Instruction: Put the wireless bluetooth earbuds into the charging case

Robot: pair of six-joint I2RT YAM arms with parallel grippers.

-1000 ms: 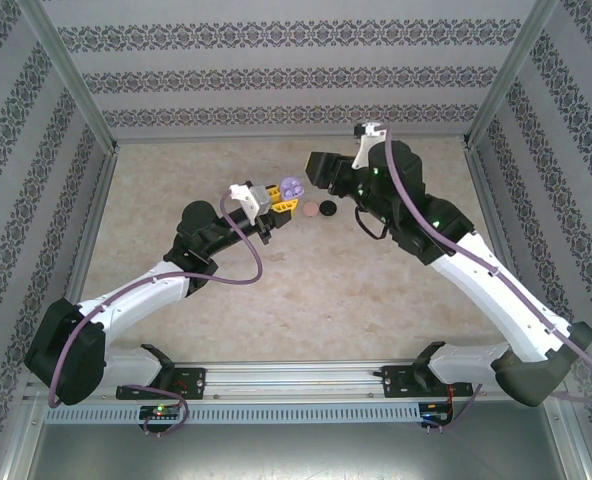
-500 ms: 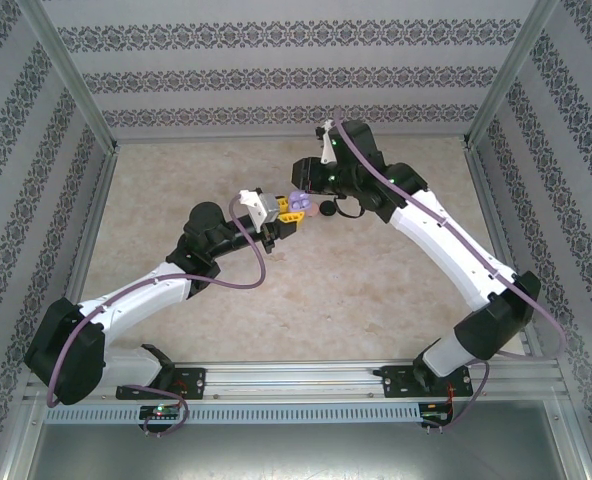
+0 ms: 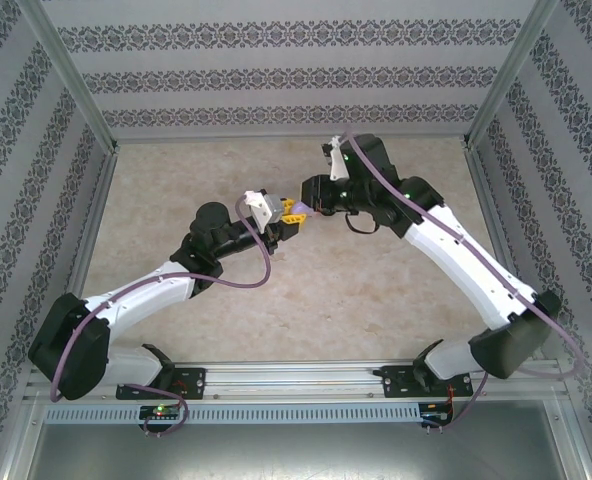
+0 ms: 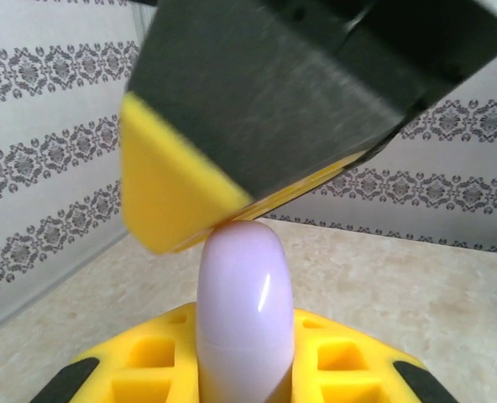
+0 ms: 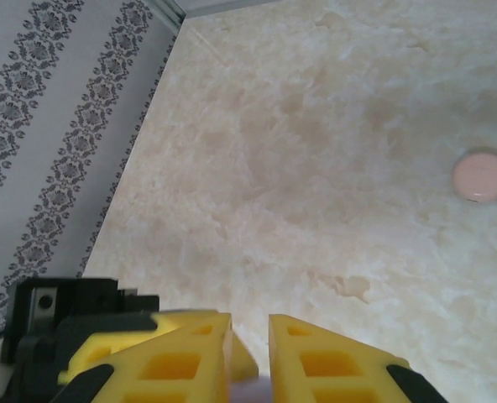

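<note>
Over marbled table (image 3: 376, 300), lilac case (image 4: 244, 311) sits clamped in left claw (image 3: 296, 211).

Marbled tabletop (image 3: 356, 300) (damask-patterned walls (image 3: 276, 75))

The top external camera looked down from behind the near edge over the whole table (image 3: 176, 200). The left wrist camera faced the walls (image 4: 47, 168), the right one downward; both, very near, shared the lilac case (image 4: 244, 319).
</note>
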